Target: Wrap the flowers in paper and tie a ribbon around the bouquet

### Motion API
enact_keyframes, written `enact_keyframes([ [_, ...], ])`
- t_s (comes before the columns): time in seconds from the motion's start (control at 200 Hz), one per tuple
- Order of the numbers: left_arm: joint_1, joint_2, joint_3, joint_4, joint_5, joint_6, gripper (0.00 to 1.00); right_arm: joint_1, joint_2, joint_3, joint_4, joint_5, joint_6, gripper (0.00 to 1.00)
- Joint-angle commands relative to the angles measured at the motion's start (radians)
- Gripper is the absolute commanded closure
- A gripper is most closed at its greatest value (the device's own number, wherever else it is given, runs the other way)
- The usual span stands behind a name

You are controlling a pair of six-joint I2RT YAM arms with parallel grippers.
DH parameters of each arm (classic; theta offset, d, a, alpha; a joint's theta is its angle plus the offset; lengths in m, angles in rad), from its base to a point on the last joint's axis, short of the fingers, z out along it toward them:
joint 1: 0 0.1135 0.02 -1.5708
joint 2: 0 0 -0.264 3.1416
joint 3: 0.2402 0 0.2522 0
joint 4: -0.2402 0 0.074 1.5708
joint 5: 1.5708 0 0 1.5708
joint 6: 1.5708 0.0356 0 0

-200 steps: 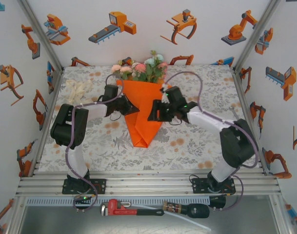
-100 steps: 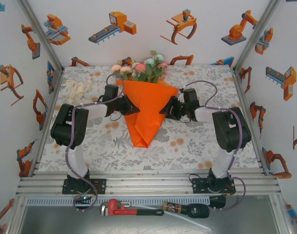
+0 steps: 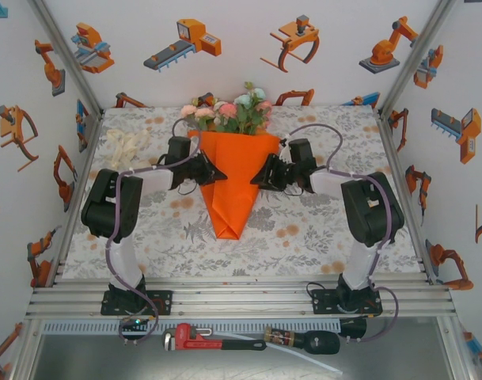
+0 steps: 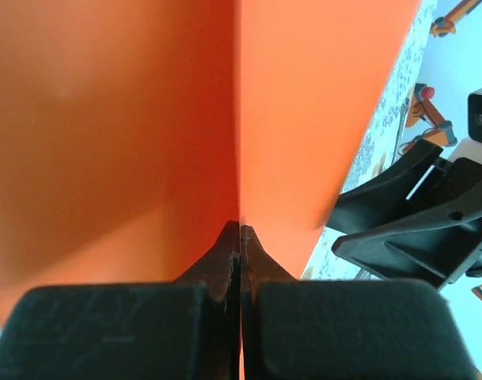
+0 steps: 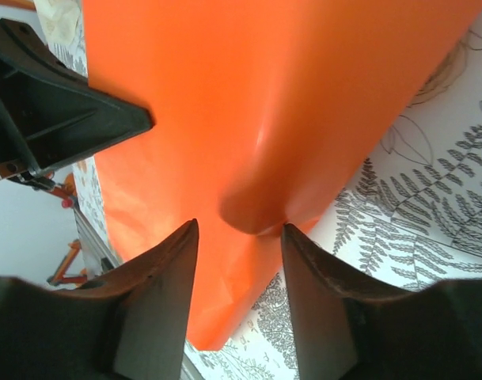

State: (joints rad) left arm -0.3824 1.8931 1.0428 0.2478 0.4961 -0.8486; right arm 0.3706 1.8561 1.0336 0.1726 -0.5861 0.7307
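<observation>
The bouquet lies mid-table as a bright orange paper (image 3: 237,182) cone, point toward me, with the flowers (image 3: 229,115), pink, peach and pale blue, at its far end. My left gripper (image 3: 218,176) is at the cone's left edge; in the left wrist view it (image 4: 241,229) is shut on a paper fold (image 4: 146,119). My right gripper (image 3: 259,178) is at the cone's right edge. Its jaws (image 5: 241,228) stand open, with a rounded bulge of paper (image 5: 260,202) just ahead of the tips. The cream ribbon (image 3: 126,146) lies bunched at the back left.
The floral tablecloth (image 3: 320,229) is bare in front of the cone. Illustrated walls close in the back and both sides. A red pipe wrench (image 3: 213,339) and a dark hand tool (image 3: 304,342) lie on the shelf below the near rail.
My right gripper pulled back to the right at the cone's edge, then came in again. The right flap spread outward meanwhile and now lies folded in. The left gripper stayed put.
</observation>
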Motion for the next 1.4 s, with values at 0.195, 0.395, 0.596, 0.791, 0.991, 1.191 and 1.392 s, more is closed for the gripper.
enact_keyframes([
  [0.195,0.016,-0.161,-0.189,0.097,-0.200,-0.011,1.00,0.002,-0.010,0.084,-0.171,0.028,-0.119,0.45],
  [0.395,0.011,-0.155,-0.214,0.122,-0.242,0.009,1.00,0.005,-0.036,0.135,-0.258,0.022,-0.168,0.54],
  [0.596,0.001,-0.134,-0.266,0.181,-0.286,-0.022,1.00,0.056,-0.018,0.230,-0.294,-0.015,-0.168,0.61],
  [0.791,0.000,-0.133,-0.270,0.173,-0.299,-0.032,1.00,0.077,0.099,0.266,-0.175,-0.024,-0.056,0.65],
  [0.991,0.008,-0.158,-0.286,0.145,-0.326,-0.012,0.98,0.080,0.221,0.330,-0.177,-0.073,-0.104,0.65],
  [1.191,0.020,-0.214,-0.303,0.113,-0.317,0.017,0.80,0.079,0.266,0.336,-0.210,-0.072,-0.136,0.65],
  [1.392,0.028,-0.425,-0.252,-0.177,-0.359,0.203,0.66,0.079,0.263,0.323,-0.199,-0.070,-0.134,0.65],
])
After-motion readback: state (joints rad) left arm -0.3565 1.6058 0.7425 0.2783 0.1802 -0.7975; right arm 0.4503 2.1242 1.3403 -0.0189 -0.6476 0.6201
